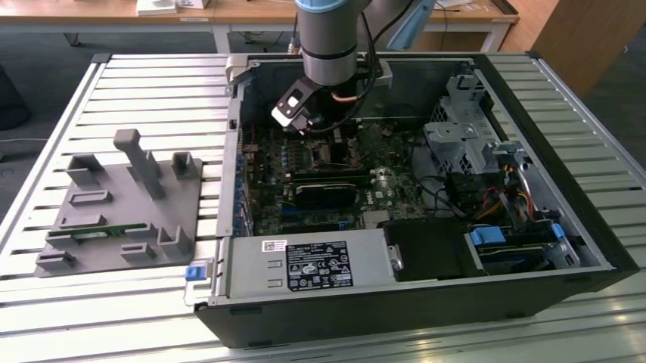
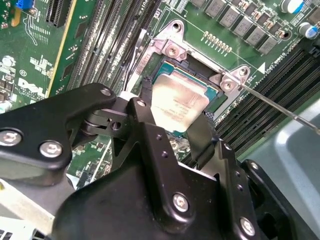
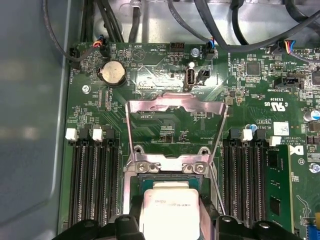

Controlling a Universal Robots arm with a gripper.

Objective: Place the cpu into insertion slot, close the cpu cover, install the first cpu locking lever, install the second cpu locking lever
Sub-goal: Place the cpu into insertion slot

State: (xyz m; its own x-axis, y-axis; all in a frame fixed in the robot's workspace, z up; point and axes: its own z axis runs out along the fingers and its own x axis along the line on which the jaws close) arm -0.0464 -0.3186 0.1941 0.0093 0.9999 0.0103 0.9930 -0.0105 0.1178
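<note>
In both wrist views the pale silvery cpu [image 2: 177, 102] [image 3: 169, 207] sits between my black fingers [image 2: 144, 107], and my gripper [image 2: 172, 117] [image 3: 172, 227] is shut on it. The chip hovers right over the insertion slot [image 2: 192, 70] [image 3: 167, 176], whose dark centre shows past its far edge. The silver cpu cover [image 3: 175, 106] stands swung open beyond the slot, with green board visible through its window. A thin wire locking lever [image 2: 280, 107] [image 3: 216, 185] sticks out free beside the socket. In the exterior view my gripper [image 1: 321, 134] reaches down inside the open computer case [image 1: 565, 227].
Black memory slots [image 3: 92, 180] flank the socket on both sides. A long black card [image 1: 328, 189] lies nearer the case front, by the power supply [image 1: 308, 265]. A grey fixture block [image 1: 121, 204] stands on the slatted table at the exterior view's left. Cables [image 3: 235, 30] hang near the case wall.
</note>
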